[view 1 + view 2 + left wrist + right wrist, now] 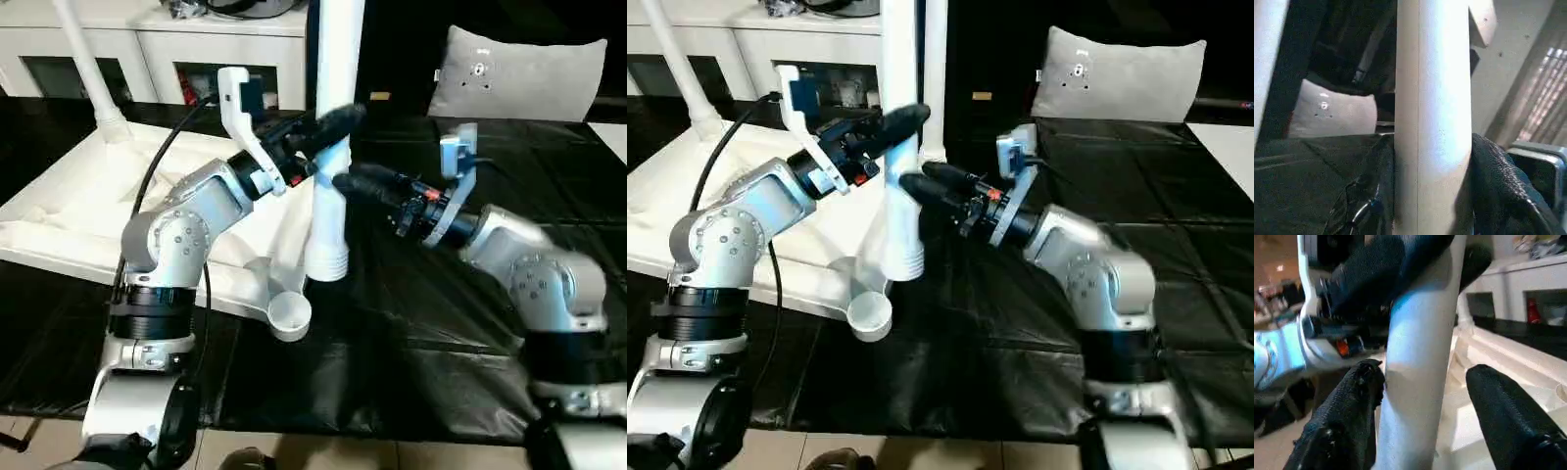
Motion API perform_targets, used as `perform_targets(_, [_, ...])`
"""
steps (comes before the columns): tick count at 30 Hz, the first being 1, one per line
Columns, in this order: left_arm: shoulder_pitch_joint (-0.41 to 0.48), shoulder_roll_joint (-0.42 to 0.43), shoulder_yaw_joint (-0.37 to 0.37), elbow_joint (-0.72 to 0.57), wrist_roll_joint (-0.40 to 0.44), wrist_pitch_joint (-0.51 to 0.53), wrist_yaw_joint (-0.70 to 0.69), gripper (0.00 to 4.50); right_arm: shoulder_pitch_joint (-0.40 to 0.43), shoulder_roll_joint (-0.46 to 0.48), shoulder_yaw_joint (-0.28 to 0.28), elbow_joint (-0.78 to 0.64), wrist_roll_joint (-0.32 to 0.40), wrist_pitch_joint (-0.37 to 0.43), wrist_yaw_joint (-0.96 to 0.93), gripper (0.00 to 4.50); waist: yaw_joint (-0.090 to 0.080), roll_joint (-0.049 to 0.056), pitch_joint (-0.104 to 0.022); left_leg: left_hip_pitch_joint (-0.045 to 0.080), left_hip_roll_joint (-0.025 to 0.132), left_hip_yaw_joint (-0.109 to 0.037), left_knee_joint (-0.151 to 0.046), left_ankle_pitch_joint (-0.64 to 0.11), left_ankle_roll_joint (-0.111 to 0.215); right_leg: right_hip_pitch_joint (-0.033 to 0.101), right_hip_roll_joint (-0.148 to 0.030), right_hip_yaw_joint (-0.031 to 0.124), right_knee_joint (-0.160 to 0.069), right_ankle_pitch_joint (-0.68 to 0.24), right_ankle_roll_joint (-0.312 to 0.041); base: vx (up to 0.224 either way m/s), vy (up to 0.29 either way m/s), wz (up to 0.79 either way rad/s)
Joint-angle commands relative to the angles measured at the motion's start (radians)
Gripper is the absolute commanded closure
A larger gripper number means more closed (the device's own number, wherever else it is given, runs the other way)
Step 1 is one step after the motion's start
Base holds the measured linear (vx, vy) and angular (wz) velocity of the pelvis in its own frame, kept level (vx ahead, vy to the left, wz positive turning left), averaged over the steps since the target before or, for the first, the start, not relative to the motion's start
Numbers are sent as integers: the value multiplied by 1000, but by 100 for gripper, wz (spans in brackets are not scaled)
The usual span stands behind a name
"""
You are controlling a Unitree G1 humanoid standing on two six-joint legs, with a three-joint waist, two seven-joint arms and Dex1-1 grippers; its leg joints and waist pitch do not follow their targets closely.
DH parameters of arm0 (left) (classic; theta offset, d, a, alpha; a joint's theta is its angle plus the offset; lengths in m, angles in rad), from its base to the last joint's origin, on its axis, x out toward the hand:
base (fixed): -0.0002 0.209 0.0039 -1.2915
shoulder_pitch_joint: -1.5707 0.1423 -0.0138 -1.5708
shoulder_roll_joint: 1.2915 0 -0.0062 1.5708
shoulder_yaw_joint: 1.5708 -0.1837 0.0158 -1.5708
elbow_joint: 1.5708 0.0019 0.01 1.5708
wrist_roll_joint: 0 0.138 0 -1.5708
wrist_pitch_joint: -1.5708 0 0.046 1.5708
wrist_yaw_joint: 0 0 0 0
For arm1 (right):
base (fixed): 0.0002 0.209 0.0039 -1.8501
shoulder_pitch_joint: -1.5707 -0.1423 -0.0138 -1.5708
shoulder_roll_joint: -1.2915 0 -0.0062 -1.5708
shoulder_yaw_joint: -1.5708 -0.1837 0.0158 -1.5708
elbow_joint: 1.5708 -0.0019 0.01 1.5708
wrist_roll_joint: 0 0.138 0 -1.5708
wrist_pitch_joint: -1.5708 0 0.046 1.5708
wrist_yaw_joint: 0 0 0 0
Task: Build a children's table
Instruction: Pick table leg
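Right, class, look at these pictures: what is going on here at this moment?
A humanoid robot is building a children's table. Its left hand grips an upright white tubular leg, whose ribbed end hangs by the white plastic tabletop's open round corner socket. The right hand straddles the leg, fingers apart. Another leg already stands at a far corner.

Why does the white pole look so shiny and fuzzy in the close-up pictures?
In the left wrist view the leg stands very near the camera, so it looks soft-edged, with a bright patch of glare down its middle. In the right wrist view the same leg has a bluish sheen, and the black fingers in front look blurry. In the left eye view the tabletop is washed out bright.
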Motion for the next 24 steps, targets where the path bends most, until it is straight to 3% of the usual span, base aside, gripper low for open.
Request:
perform_targets(1, [-23, 13, -6, -39, -21, -4, -47, 271, -11, -42, 39, 9, -46, -24, 60, 95, 4, -2, -74, 15, 69, -25, -55, -29, 36, 61, -103, 52, -67, 123, -231, 0, 0, 0])
perform_targets(9, [12, 35, -56, -123, -64, 27, -171, 271, -16, -81, 92, 29, -47, -50, 180, 73, 1, -4, -74, 14, 71, -25, -52, -37, 64, 59, -105, 51, -67, 102, -256, 0, 0, 0])
perform_targets(11, [17, 44, -75, -128, -49, 17, -194, 271, -20, -83, 105, 29, -37, -56, 221, 73, 1, 1, -74, 15, 72, -25, -52, -48, 61, 59, -104, 51, -70, 81, -256, 0, 0, 0])
perform_targets(24, [10, 36, -92, -133, -38, -3, -222, 271, -36, -73, 148, 75, -38, -64, 319, 73, 1, -1, -72, 17, 73, -26, -54, -75, 47, 56, -104, 51, -75, 27, -258, 0, 0, 0])
